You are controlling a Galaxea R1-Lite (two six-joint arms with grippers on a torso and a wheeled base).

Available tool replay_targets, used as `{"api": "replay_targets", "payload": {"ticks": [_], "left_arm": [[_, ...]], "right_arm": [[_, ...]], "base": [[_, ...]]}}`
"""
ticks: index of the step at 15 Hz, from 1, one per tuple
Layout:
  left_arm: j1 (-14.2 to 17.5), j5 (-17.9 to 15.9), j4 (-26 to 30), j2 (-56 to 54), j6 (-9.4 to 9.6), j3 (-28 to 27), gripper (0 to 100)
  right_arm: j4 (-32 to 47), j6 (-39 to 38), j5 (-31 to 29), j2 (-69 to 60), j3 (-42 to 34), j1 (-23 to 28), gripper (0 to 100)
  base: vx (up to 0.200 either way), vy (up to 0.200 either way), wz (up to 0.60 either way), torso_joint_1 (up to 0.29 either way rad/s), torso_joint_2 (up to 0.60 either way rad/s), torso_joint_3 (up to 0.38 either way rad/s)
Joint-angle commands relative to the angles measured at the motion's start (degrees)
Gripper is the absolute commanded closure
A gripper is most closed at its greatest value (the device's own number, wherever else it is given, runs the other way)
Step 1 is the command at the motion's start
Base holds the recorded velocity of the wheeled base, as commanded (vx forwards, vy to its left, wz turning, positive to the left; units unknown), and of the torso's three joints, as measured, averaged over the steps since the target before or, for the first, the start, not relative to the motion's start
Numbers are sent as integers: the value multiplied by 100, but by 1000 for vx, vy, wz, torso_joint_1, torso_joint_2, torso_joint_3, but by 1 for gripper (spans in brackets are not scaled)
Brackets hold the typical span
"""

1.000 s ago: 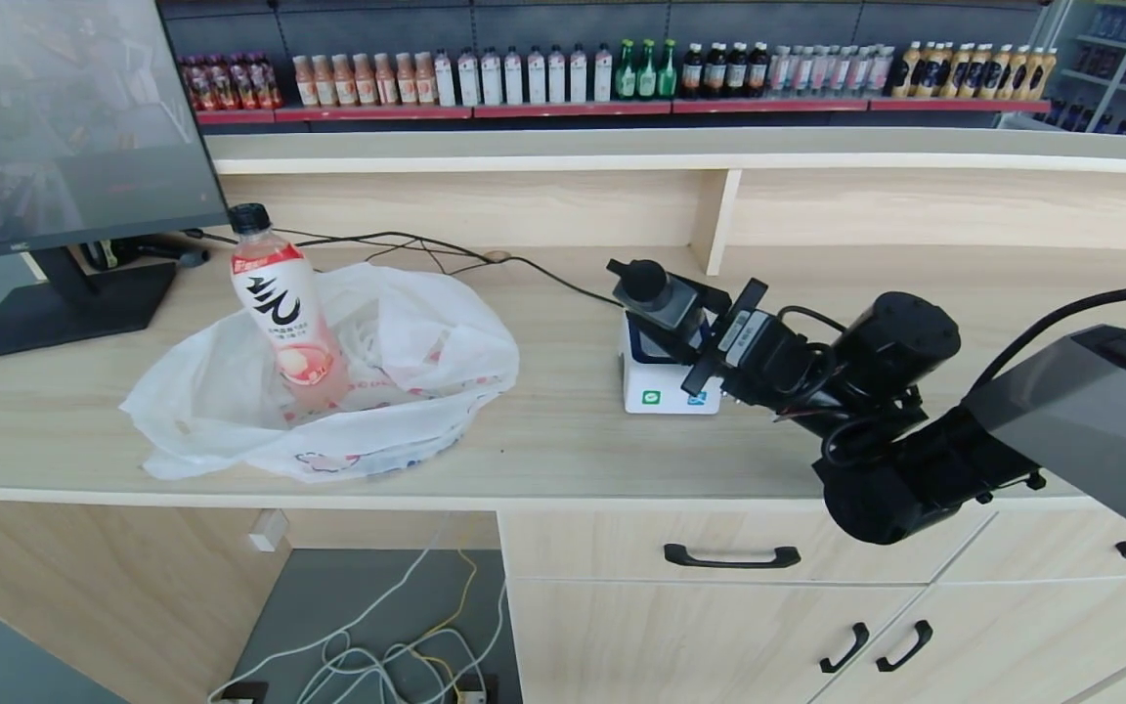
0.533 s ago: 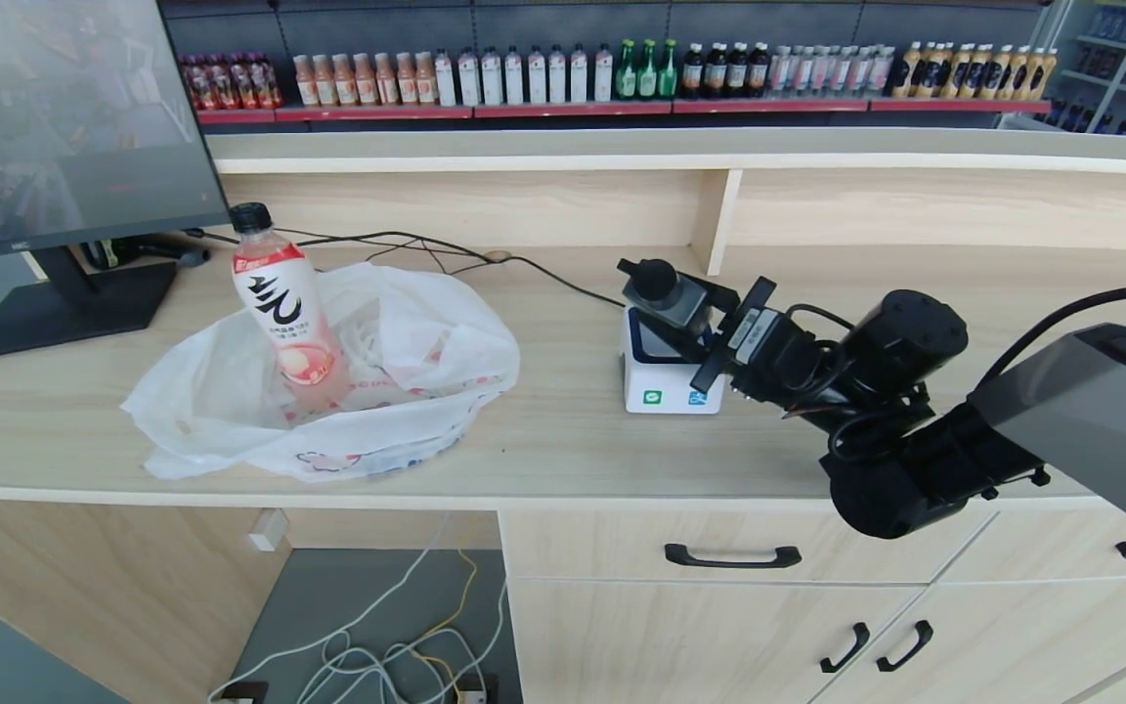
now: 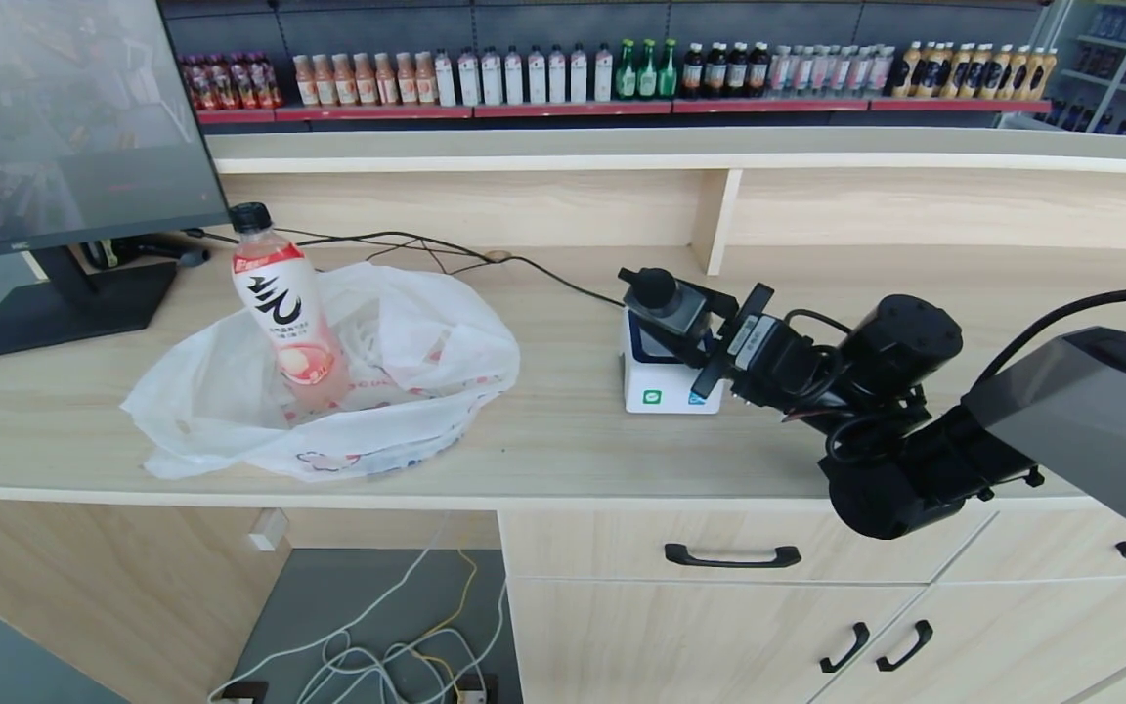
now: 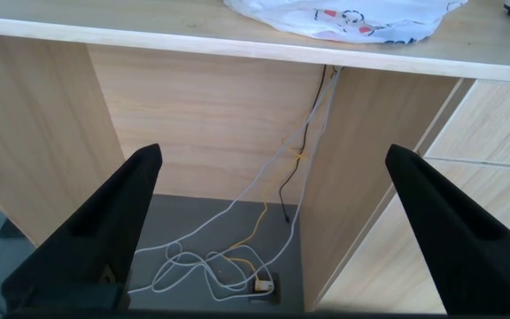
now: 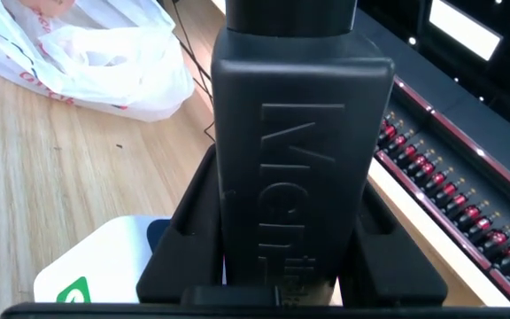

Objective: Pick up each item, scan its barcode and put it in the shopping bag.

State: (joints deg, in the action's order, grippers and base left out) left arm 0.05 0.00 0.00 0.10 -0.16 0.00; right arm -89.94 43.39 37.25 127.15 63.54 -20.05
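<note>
Right claw hovers over the worktop, right of the open shopping bag where a pink drink bottle stands. It is clamped on a dark grey bottle just above the white scanner. This looks like the scanning step; next, carry the bottle left and lower it into the bag. Left claw hangs wide open below the worktop's edge.

Green and blue icons on white scanner
</note>
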Motion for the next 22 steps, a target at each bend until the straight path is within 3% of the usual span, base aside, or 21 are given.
{"api": "replay_targets", "payload": {"ticks": [1,14,18,22], "left_arm": [[4,0,0,-1,-2,0,0],[4,0,0,-1,-2,0,0],[4,0,0,-1,-2,0,0],[4,0,0,-1,-2,0,0]], "right_arm": [[-6,3,1,21,10,-7,100],[-6,30,-87,-32,-8,-34,100],[-6,-304,-931,-401,-228,-297,100],[-6,-885,-1985,-814,-606,-1053,100]], "base": [[0,0,0,0,0,0],[0,0,0,0,0,0],[0,0,0,0,0,0],[0,0,0,0,0,0]]}}
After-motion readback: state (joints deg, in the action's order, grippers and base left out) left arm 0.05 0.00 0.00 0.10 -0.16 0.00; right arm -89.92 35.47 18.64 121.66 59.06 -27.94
